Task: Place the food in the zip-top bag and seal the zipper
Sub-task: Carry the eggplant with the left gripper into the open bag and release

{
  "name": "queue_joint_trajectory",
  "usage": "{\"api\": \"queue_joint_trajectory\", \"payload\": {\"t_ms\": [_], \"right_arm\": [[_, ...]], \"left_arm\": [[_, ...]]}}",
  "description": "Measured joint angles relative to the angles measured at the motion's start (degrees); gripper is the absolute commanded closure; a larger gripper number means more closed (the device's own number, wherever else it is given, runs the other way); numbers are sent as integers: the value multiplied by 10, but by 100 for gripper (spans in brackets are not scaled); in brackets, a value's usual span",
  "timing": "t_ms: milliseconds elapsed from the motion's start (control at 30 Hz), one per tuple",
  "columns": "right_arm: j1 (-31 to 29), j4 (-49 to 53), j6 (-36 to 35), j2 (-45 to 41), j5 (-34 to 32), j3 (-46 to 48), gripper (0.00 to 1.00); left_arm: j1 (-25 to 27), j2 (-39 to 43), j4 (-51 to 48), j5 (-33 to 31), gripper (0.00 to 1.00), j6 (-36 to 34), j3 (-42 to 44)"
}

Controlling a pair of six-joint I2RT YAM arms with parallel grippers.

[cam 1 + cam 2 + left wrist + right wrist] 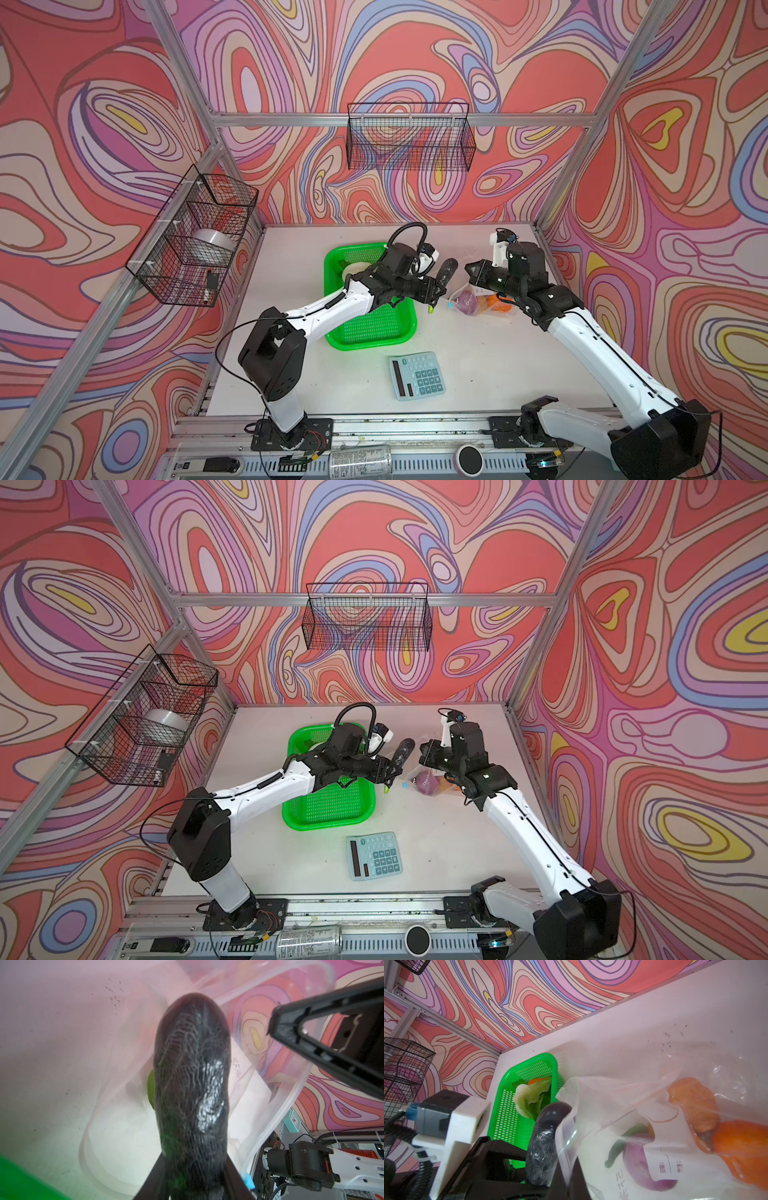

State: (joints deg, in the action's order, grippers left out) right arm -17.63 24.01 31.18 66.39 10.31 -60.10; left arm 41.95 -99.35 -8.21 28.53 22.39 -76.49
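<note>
The left gripper (435,287) pinches the eggplant (447,271) by its lower end. It holds the eggplant up off the worktop (478,365), tilted, right at the open mouth of the bag (482,307). The right gripper (471,271) is pressed together on the bag's top edge and holds the mouth up. The bag lies beside the green basket (374,332). Inside the bag are an onion (645,1169), a pepper (620,1147) and orange food (737,1142). A cabbage (531,1097) sits in the basket. The blue slider (449,305) is on the bag's edge, near the eggplant.
</note>
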Motion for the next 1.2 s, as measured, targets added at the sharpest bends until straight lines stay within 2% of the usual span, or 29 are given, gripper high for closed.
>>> {"api": "queue_joint_trajectory", "payload": {"t_ms": [433,733,900,1067,1133,1200], "right_arm": [[0,-9,4,0,15,2,100],[0,-15,-4,0,59,4,100],[0,-15,-8,0,71,5,100],[0,-13,-16,0,82,5,100],[0,-13,-16,0,82,6,100],[0,-13,-15,0,80,6,100]], "left_arm": [[1,2,-43,0,100,-3,-7],[1,-97,-138,-17,100,-13,-188],[1,-136,-177,-22,98,-14,-250],[1,-151,-194,-31,85,-1,-259],[1,-155,-195,-32,70,8,-259],[2,-157,-195,-32,50,16,-259]]}}
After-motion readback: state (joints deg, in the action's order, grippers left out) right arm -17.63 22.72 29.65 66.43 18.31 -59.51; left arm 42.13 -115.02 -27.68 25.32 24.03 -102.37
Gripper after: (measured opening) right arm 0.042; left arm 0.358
